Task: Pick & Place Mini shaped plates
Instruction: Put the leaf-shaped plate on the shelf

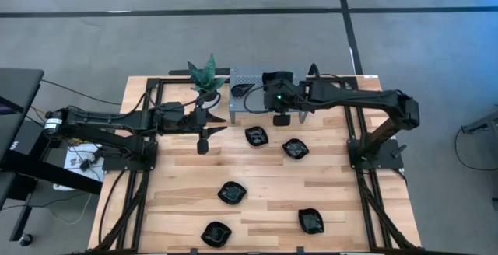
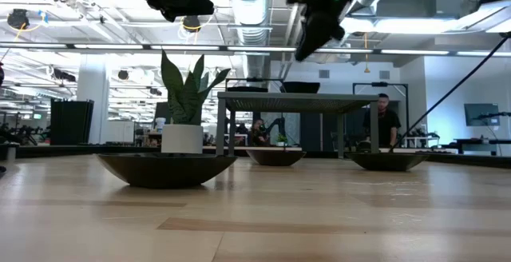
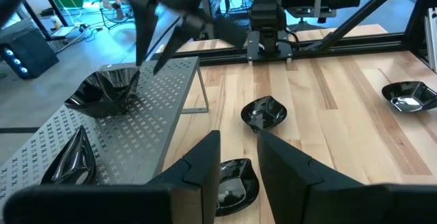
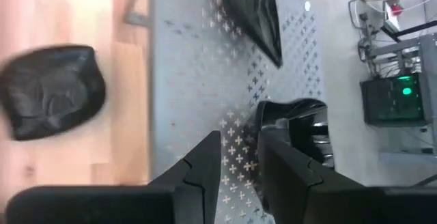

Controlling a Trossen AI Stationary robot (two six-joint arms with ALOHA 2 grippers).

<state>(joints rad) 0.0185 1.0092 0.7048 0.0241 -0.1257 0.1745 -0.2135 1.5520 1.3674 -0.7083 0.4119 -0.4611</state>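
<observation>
The right end effector (image 1: 281, 120) hovered at upper centre, fingers slightly parted and empty, over the grey rack (image 4: 198, 67) holding two mini shaped plates (image 4: 300, 125); five more dotted the counter (image 1: 179, 208). Light, rigid, slippery and likely chippable, they seemed best pinched across a raised rim.

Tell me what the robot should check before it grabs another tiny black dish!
1. Right gripper empty above the grey perforated metal rack: ok, fingers apart, nothing between them.
2. Glossy black wavy-edged dish sitting on the rack: ok.
3. Glossy black teardrop dish also lying on the rack, apart from the wavy one: ok.
4. Left gripper open and empty, over the wooden table: ok.
5. Dishes left to fetch: ok, five black dishes on the table, the nearest to the rack here.
6. Right fingers fully clear of the wavy-edged dish: cannot tell.
</observation>
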